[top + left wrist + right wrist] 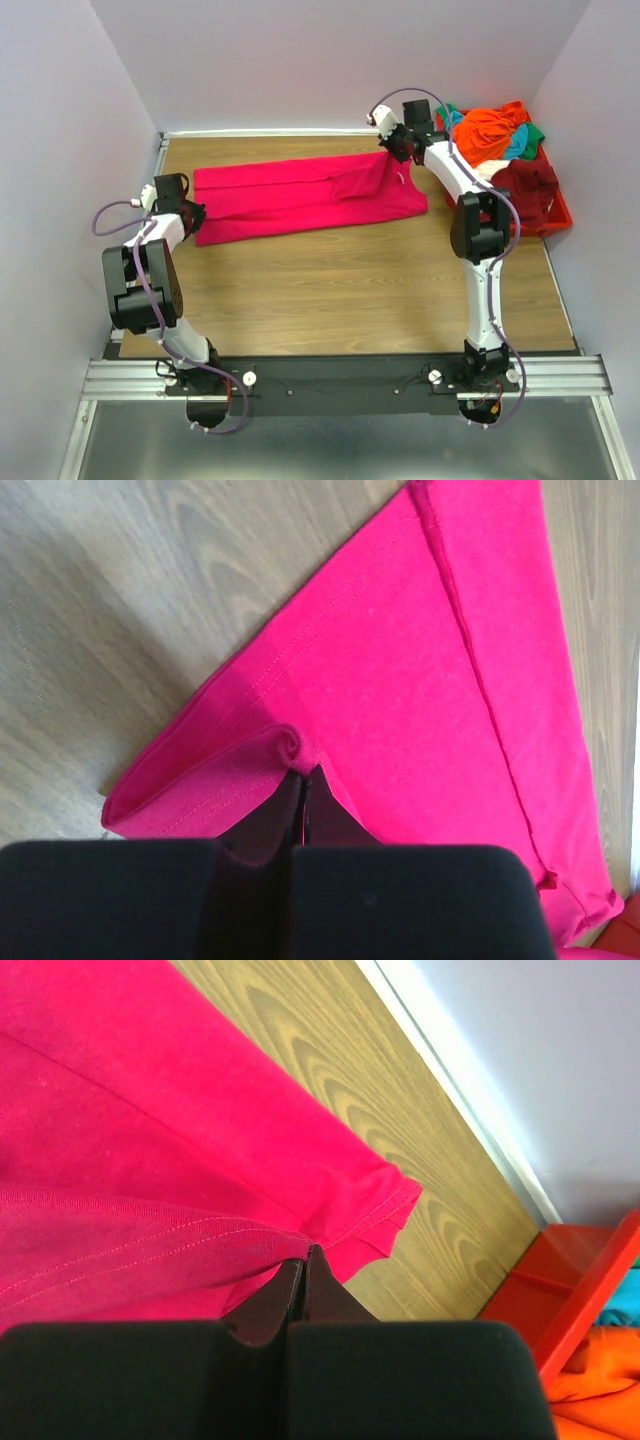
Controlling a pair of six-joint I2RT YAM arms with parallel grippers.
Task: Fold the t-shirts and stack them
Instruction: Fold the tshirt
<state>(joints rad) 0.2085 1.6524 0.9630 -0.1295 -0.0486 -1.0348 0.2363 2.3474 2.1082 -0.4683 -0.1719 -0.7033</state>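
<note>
Here, magenta t-shirt flat on the wooden surface, long axis left to right, sleeve end toward the red bin, left gripper clamped on its left edge, right gripper pinched shut on cloth by the sleeve.

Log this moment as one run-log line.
left gripper: shut on magenta t-shirt hem | right gripper: shut on its sleeve end | other t-shirts: heaped in red bin
</note>
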